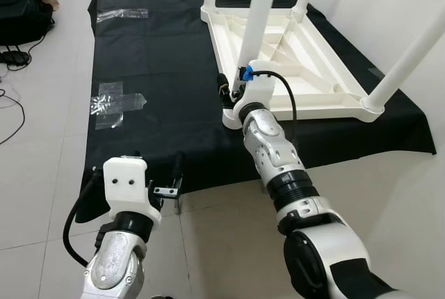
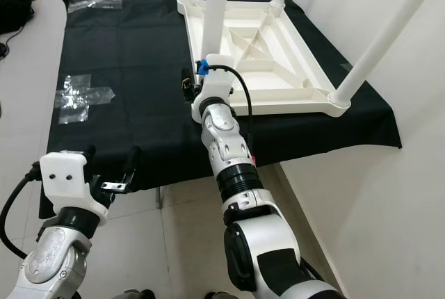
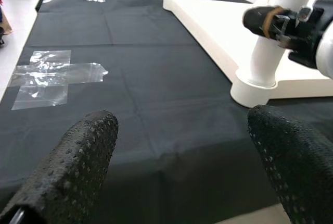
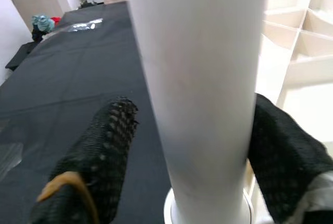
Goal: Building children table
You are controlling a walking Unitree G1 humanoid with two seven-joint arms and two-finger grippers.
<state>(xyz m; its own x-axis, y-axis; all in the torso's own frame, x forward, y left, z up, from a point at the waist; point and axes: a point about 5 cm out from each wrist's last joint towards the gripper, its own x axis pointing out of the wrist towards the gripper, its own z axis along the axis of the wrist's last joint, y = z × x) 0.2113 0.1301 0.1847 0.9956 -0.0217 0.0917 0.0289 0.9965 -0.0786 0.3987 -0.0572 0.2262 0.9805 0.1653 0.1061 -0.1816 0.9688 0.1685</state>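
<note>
While the white table (image 1: 299, 62) is lying upside down on the black cloth (image 1: 160, 69), the right gripper (image 4: 190, 146) is straddling its near leg (image 1: 259, 17), jaws not quite touching. Left gripper (image 3: 182, 146) is hovering w/ jaws open over the cloth's near edge.

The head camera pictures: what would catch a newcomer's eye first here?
A white table lies upside down on a black cloth spread over a work table, its legs pointing up. The right gripper has its fingers on either side of the near leg, close to its foot. The left gripper hovers open over the cloth's near edge.
</note>
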